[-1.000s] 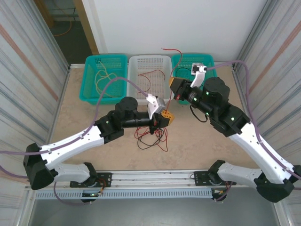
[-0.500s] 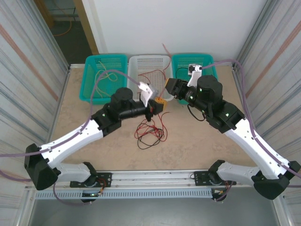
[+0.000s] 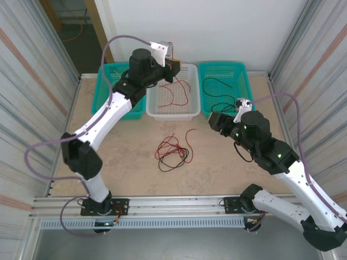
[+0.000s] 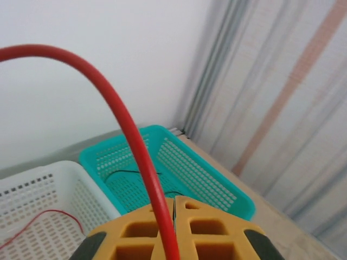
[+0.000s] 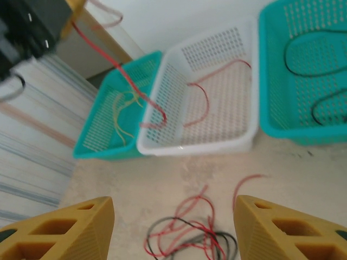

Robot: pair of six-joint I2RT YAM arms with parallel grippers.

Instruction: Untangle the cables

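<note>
My left jaws are pressed together on a red cable [image 4: 130, 135], which comes out between the yellow pads [image 4: 200, 230] and arches up and away to the left in the left wrist view. From above, that arm is raised over the back edge of the white basket [image 3: 173, 115], and the red cable [image 3: 174, 96] hangs from the grip down into that basket, its lower loops lying on the mesh floor.

My right jaws are spread wide, with nothing between the two pads [image 5: 59, 230]. They hover over the bench [image 3: 124, 146] just off the front right corner of the white basket. Through the right wrist camera, the white basket [image 5: 195, 143] lies ahead of them.

The tangle [image 3: 173, 154] of red and black cables lies on the bench in front of the white basket, well apart from it. One red strand curls out of it toward the right. In the right wrist view the tangle [image 5: 190, 241] sits low, between the pads.

The teal basket [image 3: 241, 73] touching the right side of the white basket holds a black cable [image 3: 217, 81]. The other teal basket [image 5: 103, 135], on the left side of the white basket, holds a yellow cable [image 5: 124, 108].
</note>
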